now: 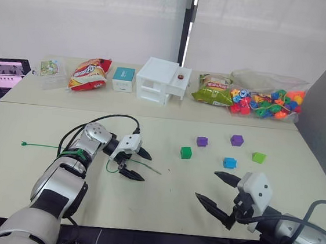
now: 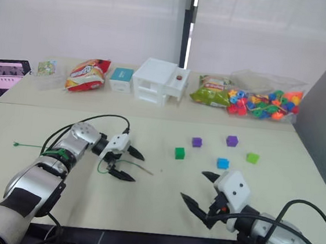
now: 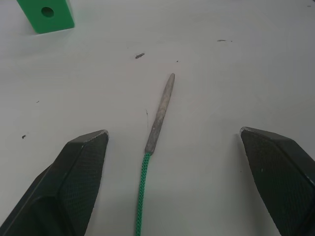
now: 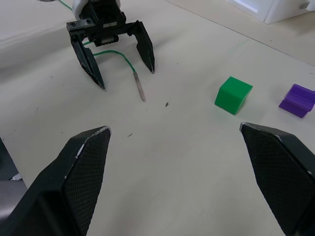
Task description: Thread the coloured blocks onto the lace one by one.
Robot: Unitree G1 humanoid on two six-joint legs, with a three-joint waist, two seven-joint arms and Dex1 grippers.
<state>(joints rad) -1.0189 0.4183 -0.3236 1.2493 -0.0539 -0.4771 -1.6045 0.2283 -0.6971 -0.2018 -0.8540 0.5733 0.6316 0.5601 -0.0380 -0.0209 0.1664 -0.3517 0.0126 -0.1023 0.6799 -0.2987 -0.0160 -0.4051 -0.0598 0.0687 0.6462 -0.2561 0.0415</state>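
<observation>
I see my left hand spread wide over the lace, whose grey tip lies flat on the tabletop between its fingers. My right hand is wide too and holds nothing. The five blocks sit loose ahead; a clear bag at the back holds bright beads.

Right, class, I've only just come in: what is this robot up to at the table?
The left gripper is open, its fingers on either side of the green lace near its stiff grey tip, which lies flat on the table. The right gripper is open too and holds nothing. The five blocks, dark green, two purple, blue and lime, lie loose, none threaded.
</observation>
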